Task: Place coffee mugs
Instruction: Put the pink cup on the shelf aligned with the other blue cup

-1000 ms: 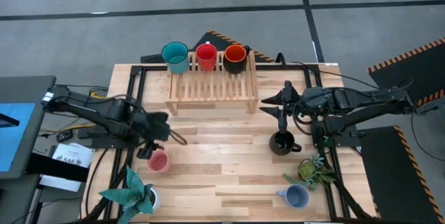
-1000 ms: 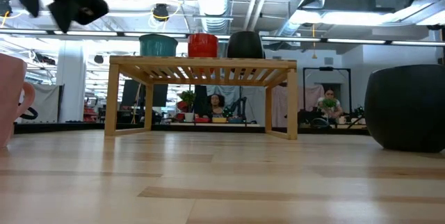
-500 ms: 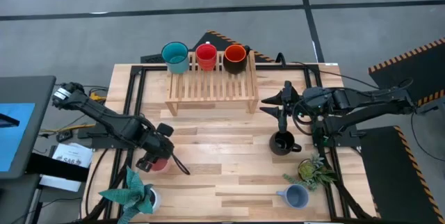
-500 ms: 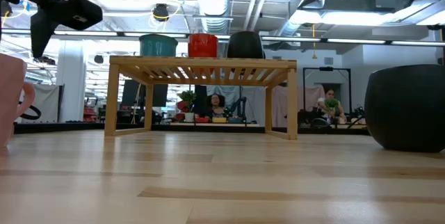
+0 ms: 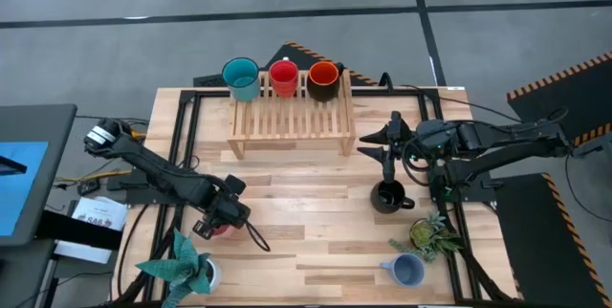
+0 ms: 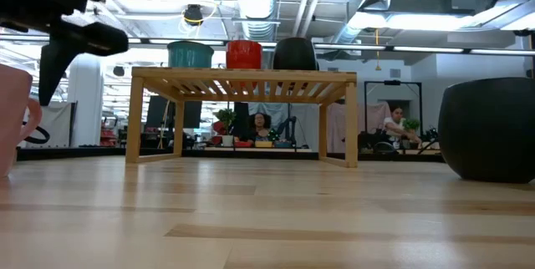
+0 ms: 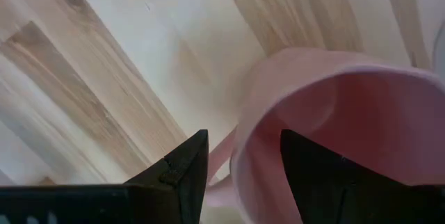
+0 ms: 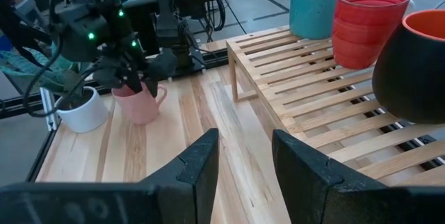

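The pink mug (image 5: 218, 229) stands upright on the table near its left side, mostly covered by my left gripper (image 5: 228, 214). That gripper is open and low over the mug; in the left wrist view (image 7: 243, 137) the mug's rim (image 7: 240, 156) runs between its fingers. The black mug (image 5: 387, 196) rests on its base at the right, with my open right gripper (image 5: 387, 150) above and just beyond it, touching nothing. The teal (image 5: 241, 78), red (image 5: 283, 77) and orange-and-dark (image 5: 323, 78) mugs sit on the wooden rack (image 5: 292, 121). The pale blue mug (image 5: 408, 270) stands near the front right. My left gripper comes from above, pointing down, at the pink mug's rim beside the handle (image 7: 219, 160). One finger (image 7: 316, 175) is inside the mug and one finger (image 7: 182, 172) outside. I cannot tell whether they touch the wall. The mug stands upright on the table.
A potted plant (image 5: 182, 265) stands close to the pink mug on its near-left side, and another (image 5: 430, 234) sits between the black and pale blue mugs. Bare wood lies in the table's middle (image 5: 306, 212). People show in the room beyond (image 6: 261, 123).
My left gripper has moved toward the table's near edge and down, from beside the pink mug to over it, so that its fingers now straddle the rim. The mug has stayed where it was.
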`<state>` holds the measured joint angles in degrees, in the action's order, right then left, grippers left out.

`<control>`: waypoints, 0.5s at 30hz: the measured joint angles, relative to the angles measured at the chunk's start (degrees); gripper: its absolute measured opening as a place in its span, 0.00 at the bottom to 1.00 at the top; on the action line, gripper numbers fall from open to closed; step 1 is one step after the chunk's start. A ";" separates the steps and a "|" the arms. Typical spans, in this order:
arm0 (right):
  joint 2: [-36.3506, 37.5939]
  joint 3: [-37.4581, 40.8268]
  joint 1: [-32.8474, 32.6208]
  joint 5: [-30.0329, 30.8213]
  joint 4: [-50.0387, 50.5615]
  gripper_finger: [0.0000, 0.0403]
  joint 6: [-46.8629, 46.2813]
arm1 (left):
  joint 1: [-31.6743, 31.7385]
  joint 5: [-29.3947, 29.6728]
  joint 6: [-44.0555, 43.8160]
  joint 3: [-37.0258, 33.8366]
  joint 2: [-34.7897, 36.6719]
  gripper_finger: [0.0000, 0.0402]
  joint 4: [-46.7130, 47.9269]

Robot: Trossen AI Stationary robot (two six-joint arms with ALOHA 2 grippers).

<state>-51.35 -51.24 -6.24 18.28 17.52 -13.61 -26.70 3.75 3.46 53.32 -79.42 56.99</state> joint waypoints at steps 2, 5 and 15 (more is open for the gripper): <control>0.00 0.00 0.00 -0.01 0.00 0.40 0.02 | 0.00 0.00 0.38 0.00 -1.12 0.40 -0.04; 0.00 0.00 0.00 0.00 0.00 0.40 0.09 | 0.02 0.01 2.11 0.00 -2.16 0.36 -0.21; 0.00 0.00 0.00 0.00 0.79 0.40 0.08 | 2.65 0.00 4.48 2.23 -0.84 0.02 -0.43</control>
<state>-51.35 -51.24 -6.24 18.28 18.31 -13.53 -24.05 3.75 7.94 55.55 -80.25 56.55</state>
